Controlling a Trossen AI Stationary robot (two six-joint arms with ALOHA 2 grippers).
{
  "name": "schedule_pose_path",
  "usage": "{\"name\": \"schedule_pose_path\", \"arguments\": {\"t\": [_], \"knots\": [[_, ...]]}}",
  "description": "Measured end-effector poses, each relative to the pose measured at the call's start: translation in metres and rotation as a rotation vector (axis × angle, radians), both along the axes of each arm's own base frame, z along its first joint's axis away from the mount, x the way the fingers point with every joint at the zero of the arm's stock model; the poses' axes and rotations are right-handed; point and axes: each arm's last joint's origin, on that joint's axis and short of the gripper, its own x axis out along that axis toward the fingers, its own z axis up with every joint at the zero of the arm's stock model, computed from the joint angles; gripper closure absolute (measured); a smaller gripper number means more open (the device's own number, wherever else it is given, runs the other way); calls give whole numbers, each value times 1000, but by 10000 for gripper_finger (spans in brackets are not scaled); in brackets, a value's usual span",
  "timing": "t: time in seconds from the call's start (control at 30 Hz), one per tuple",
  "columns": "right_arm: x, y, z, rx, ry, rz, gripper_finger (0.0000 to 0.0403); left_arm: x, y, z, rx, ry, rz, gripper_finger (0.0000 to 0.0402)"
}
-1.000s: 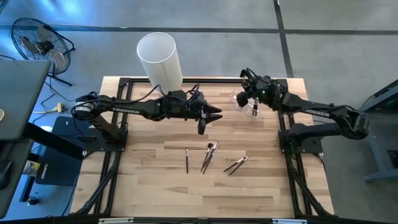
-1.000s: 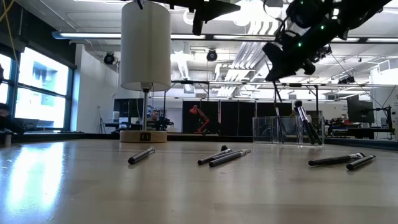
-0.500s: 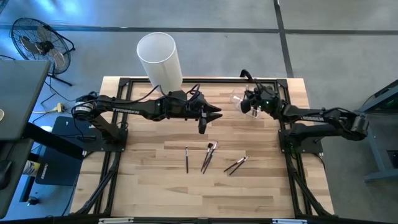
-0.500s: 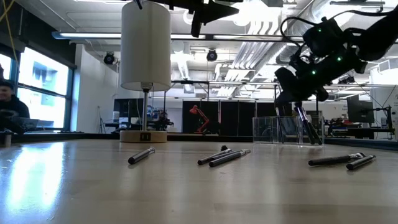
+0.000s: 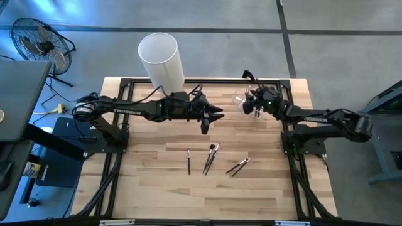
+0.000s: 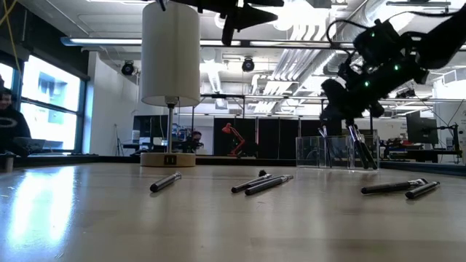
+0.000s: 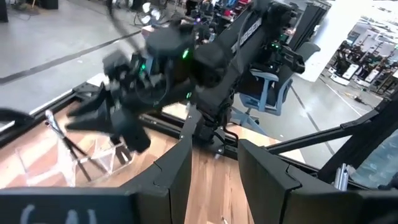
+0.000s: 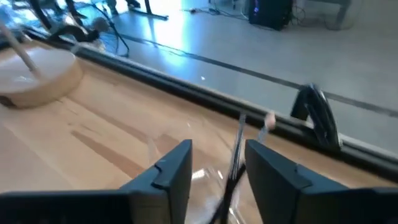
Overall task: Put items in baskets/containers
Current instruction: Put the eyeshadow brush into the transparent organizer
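Observation:
Several thin dark brushes lie flat on the wooden table: one, a crossed pair and another pair. The tall white cylinder stands on its tan base at the far edge. The clear holder stands at the far right with brushes leaning in it. My right gripper hovers open just above the holder. An upright brush shows in the gap between its fingers. My left gripper hangs open high over the table's middle, with nothing between its fingers.
Black frame rails run along the table's left and right sides, and a bar crosses just past the far edge. A floor fan stands off the table. A person sits in the room at the far left.
My right gripper has sunk from high above the table to just over the clear holder, and is still moving. The brushes on the table have not moved.

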Motion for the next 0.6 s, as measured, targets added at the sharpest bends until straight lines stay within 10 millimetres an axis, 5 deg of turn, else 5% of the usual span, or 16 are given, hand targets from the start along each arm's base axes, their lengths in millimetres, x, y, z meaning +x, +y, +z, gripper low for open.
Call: {"name": "schedule_pose_path", "arguments": {"t": [0.37,0.6], "knots": [[5,16,73,83,-51,377,249,-4,-1,14,-100,242,101,273],[13,46,86,164,51,523,298,-25,-11,12,-314,533,381,273]]}}
